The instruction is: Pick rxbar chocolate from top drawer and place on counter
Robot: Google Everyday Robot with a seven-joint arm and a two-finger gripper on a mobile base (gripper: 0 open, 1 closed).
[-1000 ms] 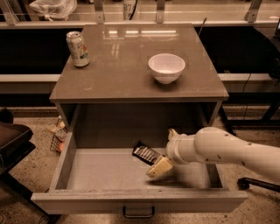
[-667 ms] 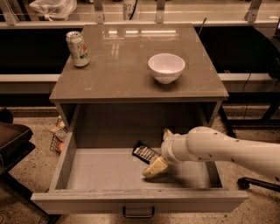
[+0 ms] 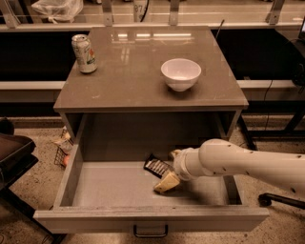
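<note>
Inside the top drawer (image 3: 95,186), near its centre, the gripper (image 3: 166,170) reaches the rxbar chocolate (image 3: 156,166).
Fingers spread apart beside the bar; on the counter (image 3: 128,81), a bowl (image 3: 180,73) sits right-front and a can (image 3: 84,53) at the left edge.

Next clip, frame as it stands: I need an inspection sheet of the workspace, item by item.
Surface: counter, glossy, reflecting the lights; holds a can and a bowl.
Job's things: snack bar lies on the floor of the open top drawer, toward the back centre; not yet on the counter.
Clutter: can upright at the counter's back left; white bowl upright, right of centre.
Grippers: gripper down inside the drawer, right beside the snack bar; hold not discernible.
Cables: dark cable hanging to the right of the cabinet.
Surroundings: small basket of packets on the speckled floor at left; plastic bag on the ledge behind.
</note>
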